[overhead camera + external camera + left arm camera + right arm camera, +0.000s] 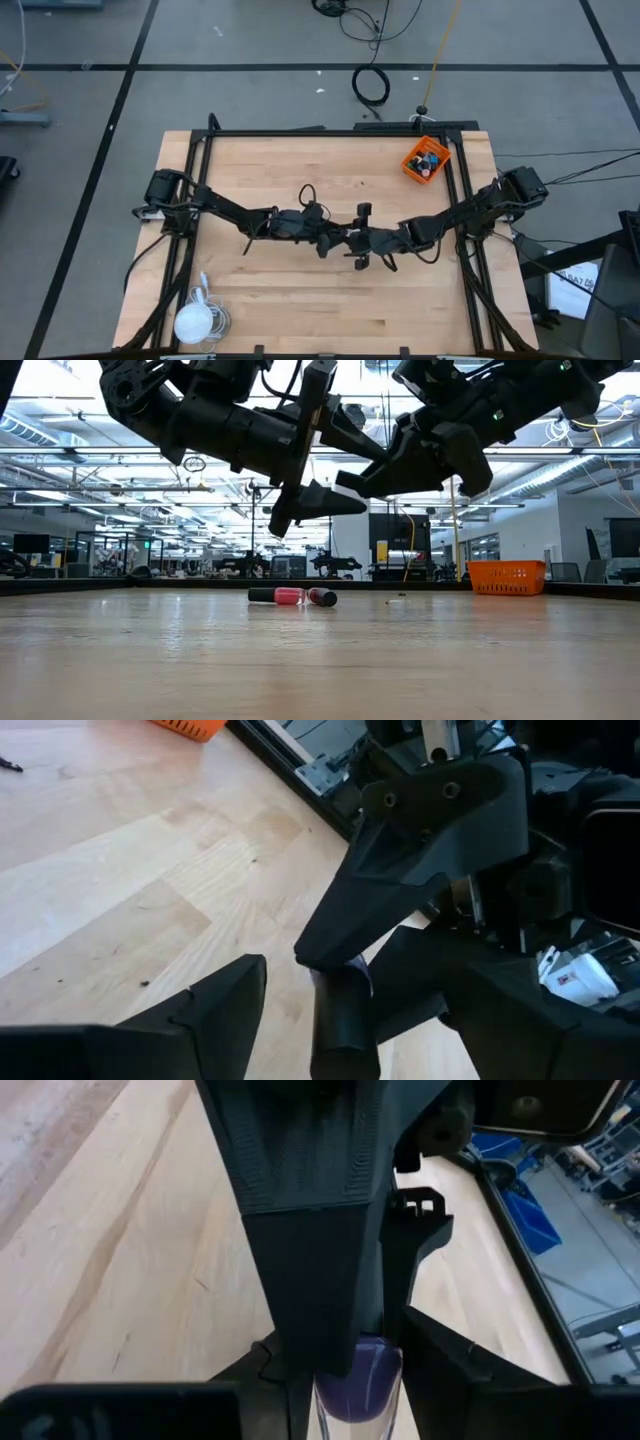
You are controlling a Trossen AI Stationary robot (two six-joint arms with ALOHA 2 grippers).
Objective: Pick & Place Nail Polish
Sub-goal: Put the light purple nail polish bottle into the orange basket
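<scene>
Purple nail polish bottle [362,1380] gripped by R gripper [350,1390]; L gripper [300,1010] open beside it.

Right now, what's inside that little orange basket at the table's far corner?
The orange plastic basket holds a cluster of tiny nail polish bottles with dark and light caps. Anything lying beneath that top layer is covered, so an exact count isn't possible.

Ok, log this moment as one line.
left gripper: open | right gripper: shut on small purple nail polish bottle | handover above table centre

Grey floor [80,110] crossed by dark lines; strip-lit hall ceiling [60,470] beyond the table.
</scene>
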